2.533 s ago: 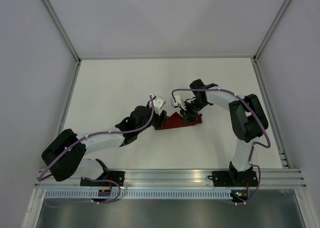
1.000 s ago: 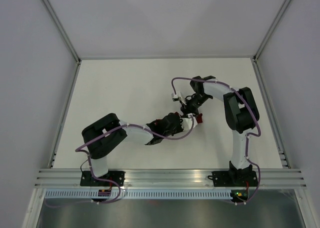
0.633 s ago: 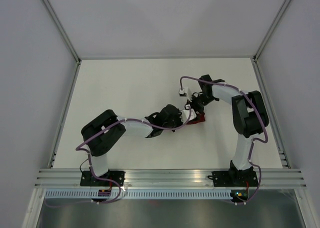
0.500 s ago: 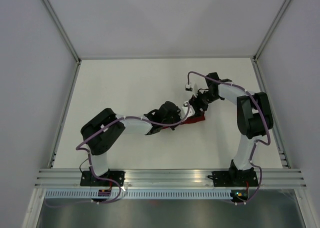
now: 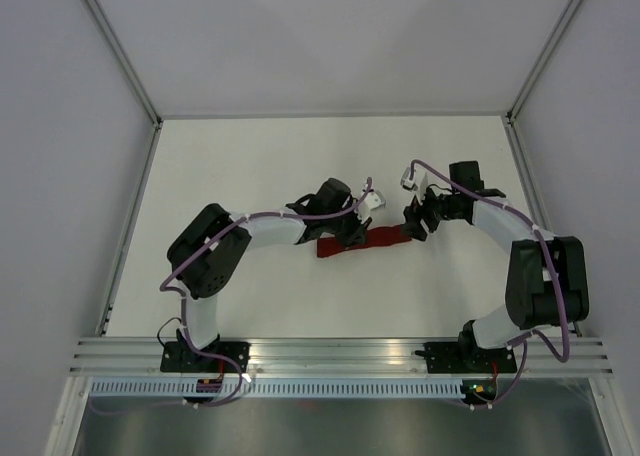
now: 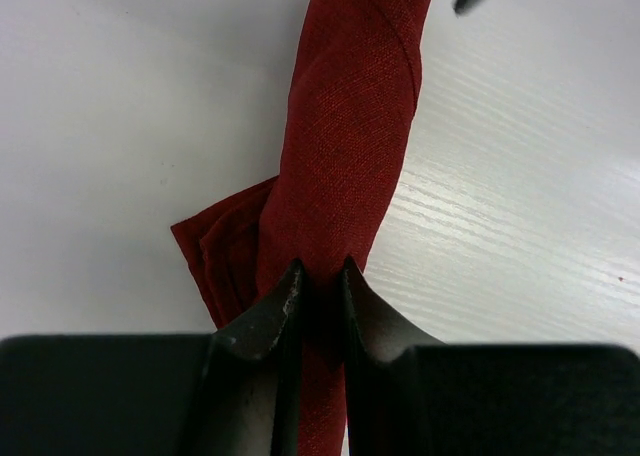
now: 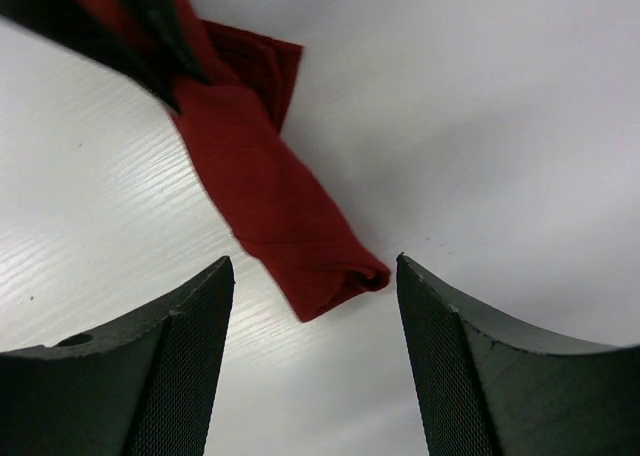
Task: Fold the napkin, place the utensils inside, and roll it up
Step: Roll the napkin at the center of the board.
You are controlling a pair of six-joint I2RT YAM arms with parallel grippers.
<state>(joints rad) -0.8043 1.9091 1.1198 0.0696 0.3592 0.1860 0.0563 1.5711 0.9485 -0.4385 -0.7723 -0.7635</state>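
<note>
Maroon, soft and matte, the square cloth napkin (image 5: 365,242) lies rolled into a slim tube on the white surface (image 5: 250,166), between my left hand (image 5: 347,228) and my right hand (image 5: 416,223). From the left wrist, my left hand (image 6: 320,276) pinches the roll narrowly beside a loose corner. From the right wrist, my right hand (image 7: 312,264) gapes wide around the other end, touching nothing. I judge a gentle, slow release best, lest the wrap spring open.

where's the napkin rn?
Rolled up mid-table in the top view, the napkin lies between the arms: left gripper pinches it, open right gripper straddles its right end.
</note>
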